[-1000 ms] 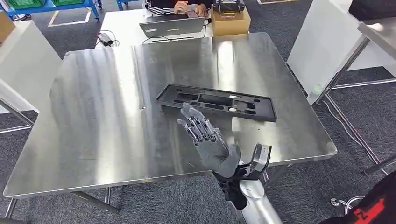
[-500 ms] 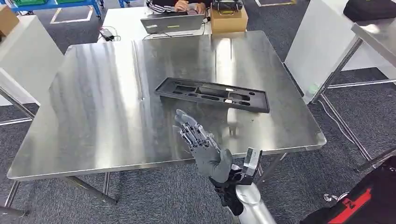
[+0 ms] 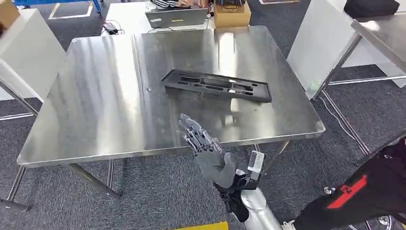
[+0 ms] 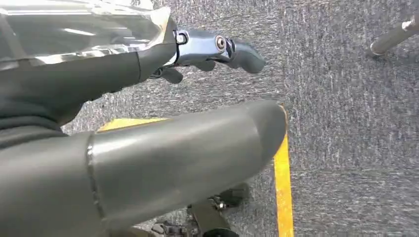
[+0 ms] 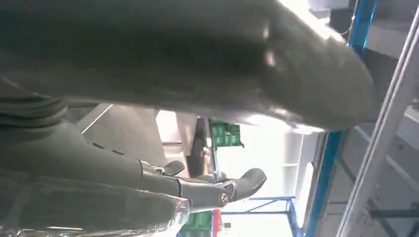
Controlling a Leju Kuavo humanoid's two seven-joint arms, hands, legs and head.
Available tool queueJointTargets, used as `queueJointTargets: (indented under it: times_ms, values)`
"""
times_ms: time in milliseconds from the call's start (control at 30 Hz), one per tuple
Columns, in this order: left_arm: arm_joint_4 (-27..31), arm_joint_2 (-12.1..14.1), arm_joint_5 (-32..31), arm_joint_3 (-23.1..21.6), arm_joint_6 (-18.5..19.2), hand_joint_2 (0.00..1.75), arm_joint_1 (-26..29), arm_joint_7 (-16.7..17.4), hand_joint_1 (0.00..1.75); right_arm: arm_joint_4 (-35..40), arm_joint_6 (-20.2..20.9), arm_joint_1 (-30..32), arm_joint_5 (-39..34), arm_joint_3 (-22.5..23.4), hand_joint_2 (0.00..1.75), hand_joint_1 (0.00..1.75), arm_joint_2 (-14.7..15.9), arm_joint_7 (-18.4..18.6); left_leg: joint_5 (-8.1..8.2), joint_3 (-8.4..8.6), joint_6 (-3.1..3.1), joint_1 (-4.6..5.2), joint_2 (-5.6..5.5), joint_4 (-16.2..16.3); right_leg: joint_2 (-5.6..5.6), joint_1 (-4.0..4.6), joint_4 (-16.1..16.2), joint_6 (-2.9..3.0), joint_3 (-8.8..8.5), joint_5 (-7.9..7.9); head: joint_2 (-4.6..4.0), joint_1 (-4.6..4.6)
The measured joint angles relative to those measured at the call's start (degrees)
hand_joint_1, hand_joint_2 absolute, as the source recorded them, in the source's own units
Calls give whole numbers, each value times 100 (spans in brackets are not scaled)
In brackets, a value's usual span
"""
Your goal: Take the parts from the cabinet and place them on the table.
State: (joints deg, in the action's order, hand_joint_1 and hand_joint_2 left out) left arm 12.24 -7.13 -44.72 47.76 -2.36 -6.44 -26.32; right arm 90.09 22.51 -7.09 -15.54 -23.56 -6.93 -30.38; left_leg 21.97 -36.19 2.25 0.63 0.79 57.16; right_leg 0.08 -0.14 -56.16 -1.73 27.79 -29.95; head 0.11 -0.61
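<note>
Black plastic part (image 3: 218, 86) lies flat mid steel table (image 3: 95, 105). Right hand (image 3: 206, 151) spread, empty, near front edge. Left hand (image 4: 99, 163) open, empty. Part likely light, stiff; grip long rim.

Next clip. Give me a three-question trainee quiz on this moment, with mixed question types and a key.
1. True or false: the black part lies on the steel table.
2. The right hand is: A) gripping the part, B) empty with fingers spread near the table's front edge, C) resting on the laptop.
3. Fill in: beside the laptop, beyond the table's far edge, sits a cardboard ____.

Key: 1 true; 2 B; 3 box.
</note>
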Motion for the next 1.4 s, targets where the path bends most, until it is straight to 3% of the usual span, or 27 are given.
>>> queueJointTargets:
  times_ms: [67, 133, 200, 233, 300, 367, 400, 433, 533, 567, 633, 700, 733, 767, 800, 867, 900, 933, 1033, 1067, 1100, 1133, 1200, 1233, 1267, 1333, 1400]
  values:
    - [0, 15, 2, 22, 0, 0, 31, -2, 0, -26, -9, -15, -7, -26, 0, 0, -7, -2, 41, -65, -77, -33, -31, 53, -23, -109, 37, 135, 27, 92, 0, -9]
    - [-2, 7, 2, 46, 0, 0, 66, 0, 0, -44, -13, -20, -7, -48, 0, 0, -15, -2, 664, -246, -165, -61, -71, 561, -27, -113, 35, 229, 81, 186, 0, 4]
    - [-2, 9, 2, 57, 0, 0, 69, 0, 0, -67, -28, -17, -9, -83, 0, 0, -9, -4, 1165, -527, -240, -116, -74, 1459, -29, -113, 19, 208, 197, 268, 0, 4]
    - [-2, 9, 2, 57, 2, 0, 72, 0, 0, -83, -33, -10, -9, -87, 0, 0, -7, -4, 1217, -580, -264, -140, -72, 1727, -30, -115, 6, 181, 246, 296, 0, 6]
    - [-2, 11, 2, 57, 2, 0, 82, 0, 0, -109, -44, -3, -9, -98, 0, 0, -4, -7, 992, -311, -294, -197, -69, 1481, -29, -142, -15, 144, 311, 337, 0, 6]
    - [-2, 18, 7, 59, 4, 0, 87, 0, 0, -118, -52, -5, -11, -105, 0, 0, -2, -9, 584, 416, -336, -249, -68, 396, -28, -173, -47, 109, 332, 354, 0, 4]
    - [-2, 9, 4, 57, 4, 0, 80, 0, 0, -118, -52, -6, -11, -107, 0, 0, -4, -11, 651, 656, -371, -265, -88, 7, -29, -151, -57, 83, 351, 366, 0, 9]
    - [-2, 11, 7, 59, 7, 0, 84, 0, 0, -120, -52, -15, -11, -107, 0, 0, -2, -13, 586, 630, -275, -215, -152, 39, -25, -133, -53, 31, 368, 402, 0, -11]
    - [-4, 11, 7, 59, 9, 0, 83, 0, 0, -122, -57, -11, -11, -122, 0, 0, -2, -20, 566, 548, -167, -161, -148, 34, -19, -140, -9, -106, 411, 491, 0, -20]
    - [-4, 11, 11, 59, 7, 0, 83, 0, 0, -122, -57, -17, -13, -120, 0, 0, 0, -20, 495, 536, -64, -191, -129, -37, -15, -107, -36, -147, 433, 469, 0, -22]
    - [-2, 2, 19, 61, 9, 0, 83, -2, 0, -124, -57, -17, -13, -122, 0, 0, 7, -20, 408, 449, 61, -155, -104, -49, -17, -138, -564, -39, 700, 79, 0, -39]
    - [-4, 2, 31, 68, 13, 0, 88, -2, 0, -140, -57, -8, -13, -124, 0, 0, 18, -20, 329, 328, 104, -108, -93, -45, -15, -130, -1559, 36, 1109, -388, 0, -37]
    - [-4, 2, 35, 77, 18, 0, 95, -4, 0, -151, -57, -4, -13, -125, 0, 0, 26, -20, 285, 276, 113, -83, -89, -43, -15, -120, -1860, 32, 1205, -492, 0, -39]
    - [-4, -2, 35, 83, 24, 0, 106, -7, 0, -162, -57, 0, -13, -122, 0, 0, 35, -20, 247, 230, 122, -61, -87, -42, -15, -107, -1877, 5, 1161, -491, 0, -37]
    - [-4, -4, 35, 85, 24, 0, 115, -9, 0, -168, -57, 0, -11, -125, 0, 0, 44, -20, 208, 187, 126, -36, -89, -40, -15, -86, -1612, -23, 954, -406, 0, -37]
    - [-4, -13, 44, 87, 26, 0, 125, -13, 0, -170, -57, -11, -11, -127, 0, 0, 44, -20, 136, 128, 122, 10, -102, -40, -17, -40, -500, -25, 243, -105, 0, -37]
    - [-4, -17, 44, 87, 31, 0, 126, -18, 0, -170, -57, -23, -11, -129, 0, 0, 44, -20, 100, 117, 111, 14, -102, -38, -18, -8, -6, 38, -73, -46, 0, -35]
    - [-4, -22, 44, 87, 33, 0, 129, -26, 0, -175, -57, -27, -11, -133, 0, 0, 39, -20, 81, 99, 78, 65, -103, -19, -22, 37, 49, 54, -33, 9, 0, -24]
    - [-4, -28, 44, 90, 39, 0, 133, -57, 0, -203, -57, -44, -11, -131, 0, 0, 39, -24, -6, 89, -15, 19, -95, -39, -13, 45, 42, 117, 11, 89, 0, -28]
    - [-4, -7, 44, 96, 33, 0, 139, -59, 0, -216, -57, -59, -11, -133, 0, 0, 35, -24, -42, 53, -47, 35, -107, -28, -22, -68, 95, 143, 50, 181, 0, -42]
    - [-4, 0, 42, 101, 31, 0, 139, -63, 0, -227, -57, -88, -9, -140, 0, 0, 22, -24, 117, -37, -84, 6, -116, 66, -42, -77, 96, 151, 39, 242, 0, -31]
    - [-7, -9, 42, 103, 28, 0, 140, -68, 0, -242, -57, -99, -9, -144, 0, 0, 2, -24, 449, -154, -130, -19, -110, 352, -46, -92, 91, 219, 110, 300, 0, 0]
    - [-7, -7, 42, 127, 28, 0, 140, -70, 0, -266, -57, -100, -5, -146, 0, 0, -4, -24, 1019, -455, -228, -89, -105, 1276, -51, -90, 80, 205, 238, 388, 0, 4]
    - [-7, -7, 42, 140, 28, 0, 142, -70, 0, -286, -55, -98, -7, -149, 0, 0, -4, -24, 1188, -552, -269, -115, -103, 1659, -59, -90, 63, 184, 307, 426, 0, 4]
    - [-7, -7, 42, 142, 28, 0, 144, -70, 0, -302, -57, -98, -7, -149, 0, 0, -4, -24, 1208, -523, -299, -144, -99, 1762, -62, -98, 42, 170, 365, 455, 0, 9]
    - [-7, 2, 44, 146, 28, 0, 144, -70, 0, -330, -57, -103, -7, -149, 0, 0, -4, -24, 965, -47, -352, -212, -92, 1187, -62, -137, -38, 110, 484, 494, 0, 7]
    - [-7, 5, 44, 149, 28, 0, 137, -79, 0, -345, -57, -128, -7, -153, 0, 0, -9, -24, 736, 642, -409, -274, -103, 181, -61, -158, -160, 68, 580, 514, 0, 9]
